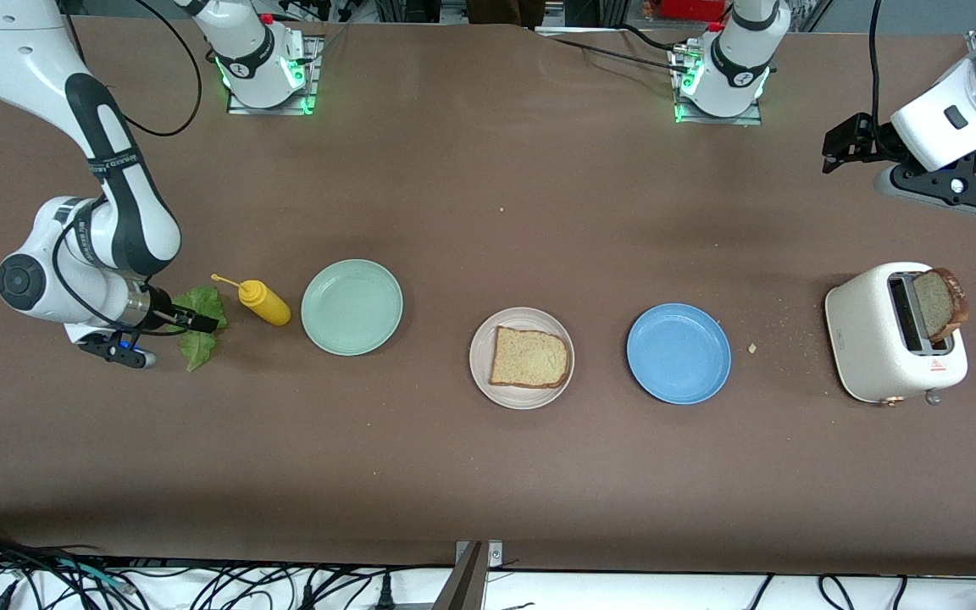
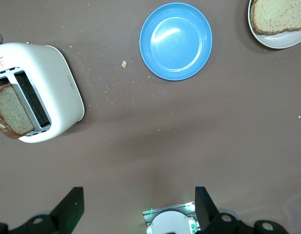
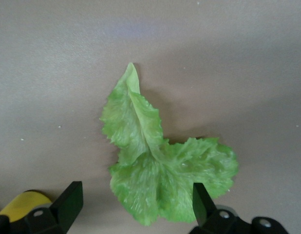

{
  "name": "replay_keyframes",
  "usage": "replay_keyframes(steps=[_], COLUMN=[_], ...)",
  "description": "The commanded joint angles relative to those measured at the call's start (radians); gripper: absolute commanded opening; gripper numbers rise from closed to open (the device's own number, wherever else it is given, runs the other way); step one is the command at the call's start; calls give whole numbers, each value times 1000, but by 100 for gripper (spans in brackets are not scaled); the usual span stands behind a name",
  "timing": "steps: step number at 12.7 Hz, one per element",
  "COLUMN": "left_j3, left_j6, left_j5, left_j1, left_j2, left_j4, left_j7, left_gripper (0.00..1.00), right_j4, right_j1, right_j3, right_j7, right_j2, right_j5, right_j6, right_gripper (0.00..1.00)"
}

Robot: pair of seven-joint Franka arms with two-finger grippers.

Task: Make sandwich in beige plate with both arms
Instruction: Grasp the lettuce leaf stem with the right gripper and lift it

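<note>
Cables trail along the table's (image 1: 471,474) 6 o'clock edge, nearest the front camera. Moving across from 9 o'clock, the right end effector (image 3: 133,207) hovers low over the lettuce leaf (image 3: 155,168), fingers apart and straddling it, with the yellow mustard bottle (image 1: 263,302) just beside, then a mint-green plate (image 1: 352,306). At centre sits the beige plate (image 1: 521,385) carrying one bread slice (image 1: 529,358), followed by a blue plate (image 1: 678,352) and a white toaster (image 1: 878,343) with a second slice (image 1: 939,303) standing in its slot. At 2 o'clock the left end effector (image 2: 138,209) waits high, fingers spread. To pick the leaf cleanly, I would descend straight and pinch near its thick rib. Brown matte covering shows scattered crumbs near the toaster.
</note>
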Motion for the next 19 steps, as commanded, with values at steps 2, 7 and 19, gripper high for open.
replay_keyframes(steps=[2, 7, 19], left_j3=[-1, -1, -1], left_j6=[-16, -16, -25], left_j5=[3, 3, 3], left_j1=[-1, -1, -1], left_j2=[-4, -4, -4], left_j4=[13, 13, 13], left_j7=[14, 14, 13], left_gripper=[100, 100, 100], right_j4=[-24, -42, -22], right_j1=[-10, -10, 1], right_j3=[9, 9, 9], right_j7=[9, 8, 3], right_j2=[34, 68, -6], right_j5=[-21, -21, -50], right_j6=[69, 147, 88], right_gripper=[99, 75, 0])
